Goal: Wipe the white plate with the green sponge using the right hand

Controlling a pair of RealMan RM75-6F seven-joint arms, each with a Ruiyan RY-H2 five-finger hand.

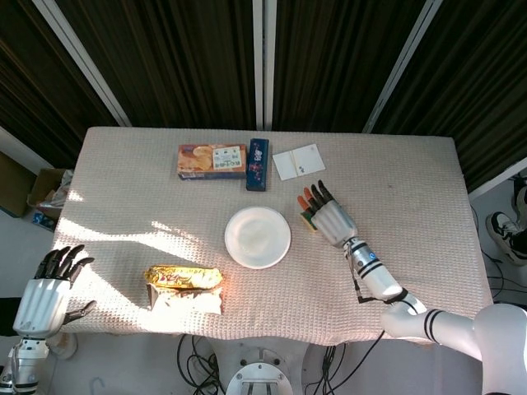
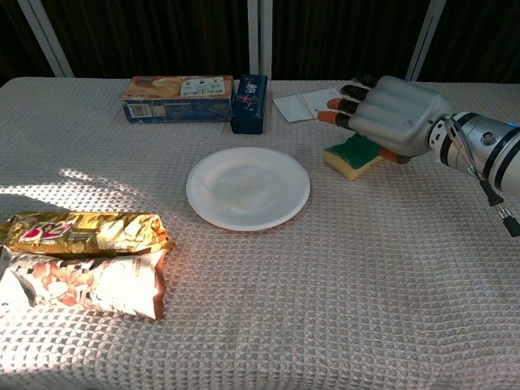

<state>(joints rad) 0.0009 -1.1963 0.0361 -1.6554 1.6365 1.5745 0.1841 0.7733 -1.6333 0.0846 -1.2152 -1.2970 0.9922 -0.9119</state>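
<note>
While the white plate (image 2: 248,188) sat bare at the centre of the frame, the green sponge (image 2: 353,154) lay on the table (image 2: 325,309) just to its right, apart from the rim. Above the sponge, the right hand (image 2: 392,116) hovered with fingers spread, holding nothing. At lower left, the left hand (image 1: 49,290) hung beside the table, fingers apart and empty.

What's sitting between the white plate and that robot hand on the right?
The green sponge lies on the cloth between the white plate and the right hand, clearest in the chest view.
</note>
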